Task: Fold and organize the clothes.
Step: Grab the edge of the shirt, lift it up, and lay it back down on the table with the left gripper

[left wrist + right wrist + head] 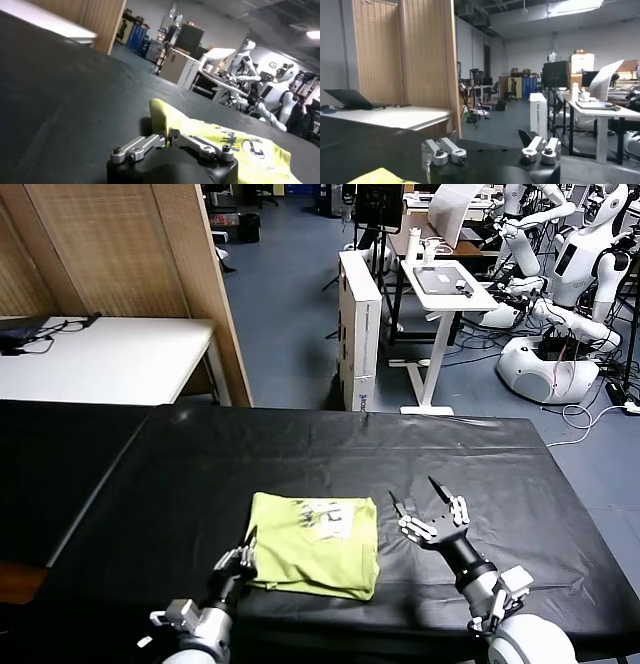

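Left end effector pinching T-shirt

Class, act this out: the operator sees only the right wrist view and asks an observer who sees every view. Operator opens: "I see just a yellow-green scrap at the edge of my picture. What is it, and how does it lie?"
Observer: It is a T-shirt, folded into a rough rectangle on the black table, white print facing up.
Operator: Where is the left gripper?
Observer: The left gripper is at the shirt's left edge near the front corner, jaws shut; the left wrist view suggests it pinches the cloth there.
Operator: And my own gripper relative to the shirt?
Observer: The right gripper is open just right of the shirt, not touching it.
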